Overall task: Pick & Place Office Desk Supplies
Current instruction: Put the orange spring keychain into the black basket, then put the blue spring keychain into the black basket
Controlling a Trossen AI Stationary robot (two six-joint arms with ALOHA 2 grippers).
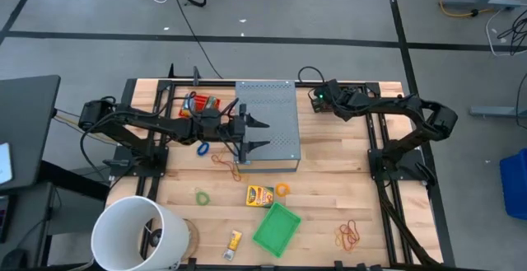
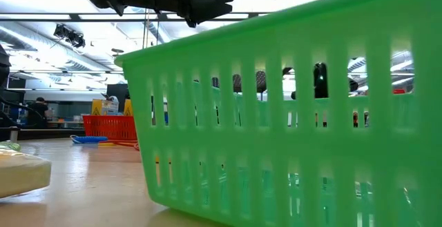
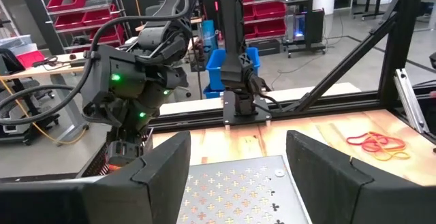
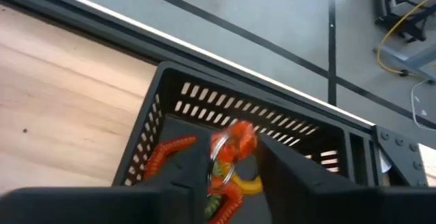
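Supplies in high view: yellow-orange printed packet [image 1: 259,194] on wooden table [image 1: 329,180], print unreadable. Low view: green slotted plastic basket [image 2: 290,116], unlabelled. Left wrist: left gripper [image 3: 238,163] spread, empty, above grey perforated metal box [image 3: 238,190]. Right wrist: right gripper [image 4: 231,176] parted over black slotted basket [image 4: 157,115], orange ringed loop [image 4: 235,139] between tips; best widen fully, lift straight.

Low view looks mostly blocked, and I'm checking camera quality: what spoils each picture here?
Low view: the green basket fills most of the frame, close and soft. Right wrist view: the right gripper is a dark blur over sharper orange coils. High view: evenly lit, no glare.
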